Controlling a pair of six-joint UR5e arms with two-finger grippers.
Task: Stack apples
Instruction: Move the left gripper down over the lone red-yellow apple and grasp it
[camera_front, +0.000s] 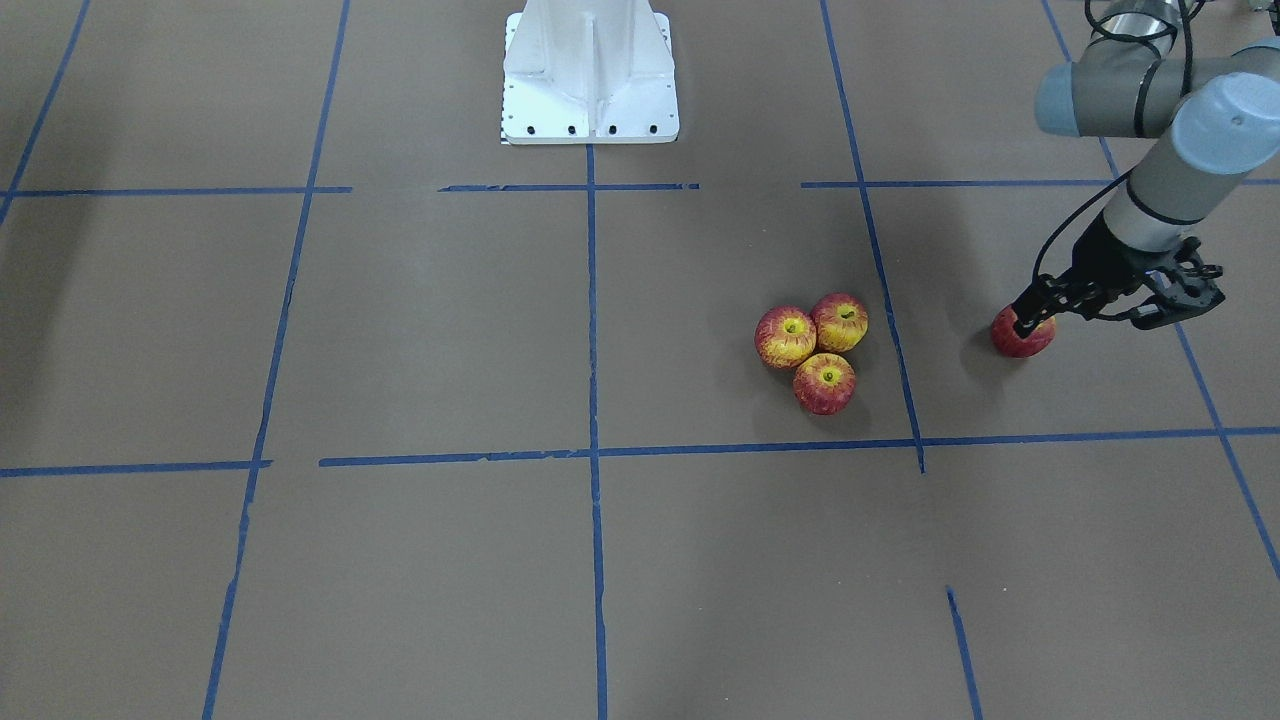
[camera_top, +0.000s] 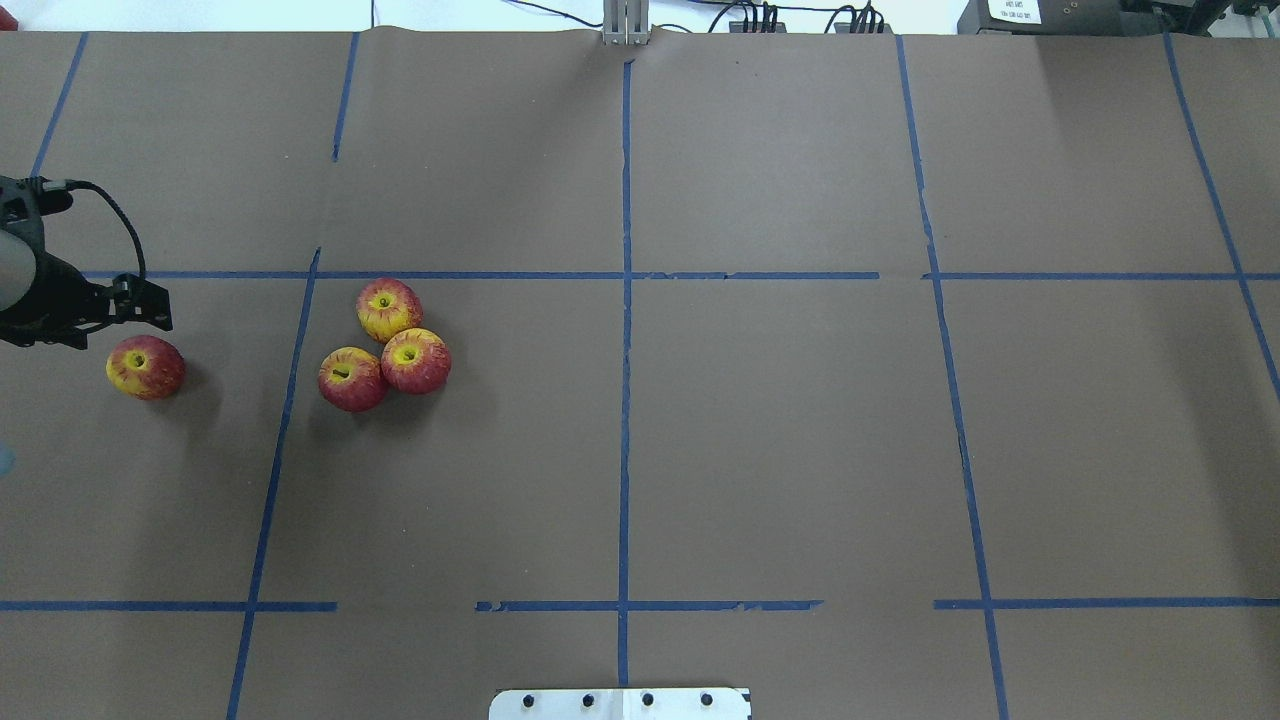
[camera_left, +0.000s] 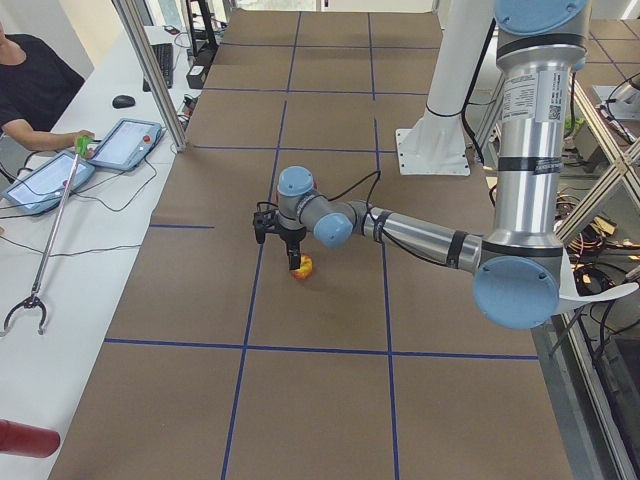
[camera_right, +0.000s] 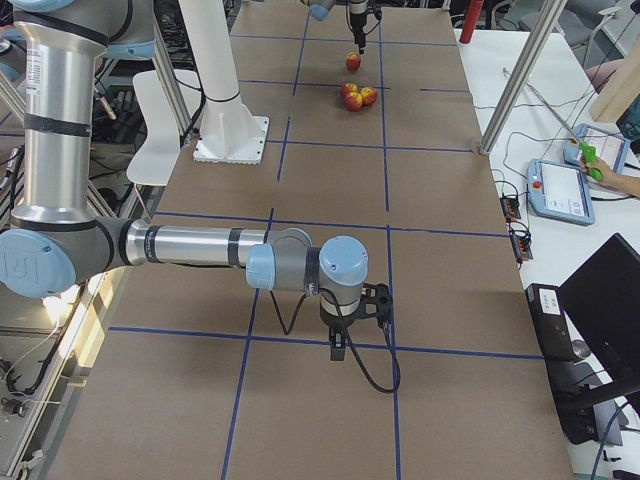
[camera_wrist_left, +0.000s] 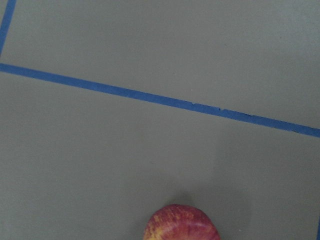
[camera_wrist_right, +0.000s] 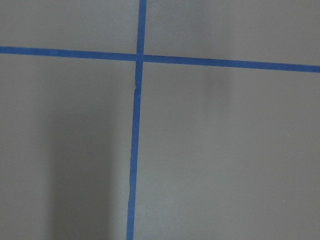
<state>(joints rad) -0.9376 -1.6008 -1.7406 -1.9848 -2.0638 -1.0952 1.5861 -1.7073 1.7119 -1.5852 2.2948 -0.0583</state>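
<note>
The lone apple (camera_front: 1025, 342) sits on the brown surface (camera_top: 800, 450) on the robot's left, apart from the other three apples and with a blue tape line (camera_top: 285, 420) between it and them. The left claw (camera_front: 1022, 314) points down right over this apple, and its fingers are spread wide open, pinching nothing. Whether the tips touch the fruit cannot be told. In the left wrist view only the red-and-yellow crown of that apple shows, at the bottom edge, with bare surface and a strip of tape beyond it. The cluster lies flat on the surface, stem hollows up, and none of the apples rests on another. The far apple (camera_top: 389, 309), the near-left apple (camera_top: 353, 379) and the near-right apple (camera_top: 415, 360) touch one another in a tight triangle. The right claw (camera_right: 342, 352) hangs pointing down high above the surface at the opposite end, well away from all the fruit. Whether it is spread or pressed together cannot be told. Its wrist view shows only the surface and a crossing of tape lines.
</note>
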